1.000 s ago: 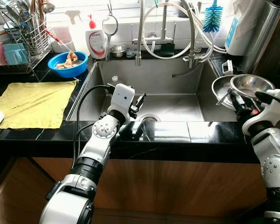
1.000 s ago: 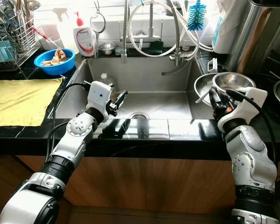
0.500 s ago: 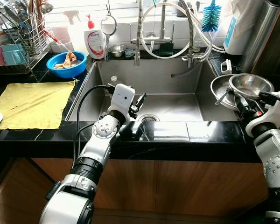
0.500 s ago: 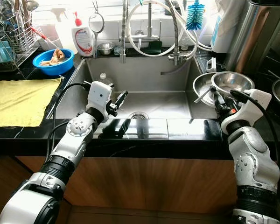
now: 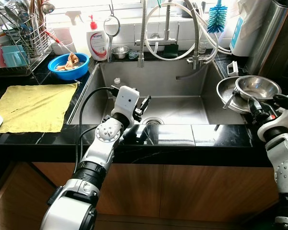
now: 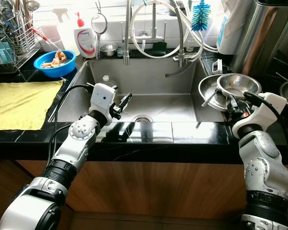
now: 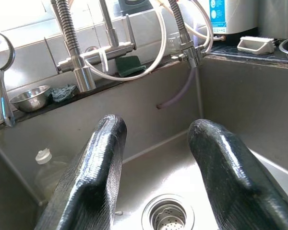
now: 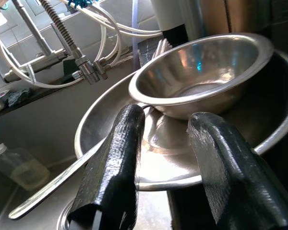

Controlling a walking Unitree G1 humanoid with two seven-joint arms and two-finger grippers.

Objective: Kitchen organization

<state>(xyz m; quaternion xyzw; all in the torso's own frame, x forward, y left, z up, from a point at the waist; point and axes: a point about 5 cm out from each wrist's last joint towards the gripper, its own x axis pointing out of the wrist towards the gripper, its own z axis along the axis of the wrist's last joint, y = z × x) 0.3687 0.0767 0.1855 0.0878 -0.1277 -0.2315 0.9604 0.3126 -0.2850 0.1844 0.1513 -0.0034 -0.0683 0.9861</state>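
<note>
Two steel bowls sit on the counter right of the sink. The small bowl rests tilted inside the wide one, where a utensil handle also lies. My right gripper is open at the wide bowl's near rim, its fingers just below the small bowl and holding nothing. My left gripper hangs open and empty over the sink's front edge, facing the drain.
A small plastic bottle lies in the sink's back left corner. A yellow cloth, a blue bowl and a dish rack occupy the left counter. Faucet hoses, a soap bottle and a blue brush line the back.
My right gripper has shifted a little to the right along the near side of the bowls. The left arm has stayed where it was.
</note>
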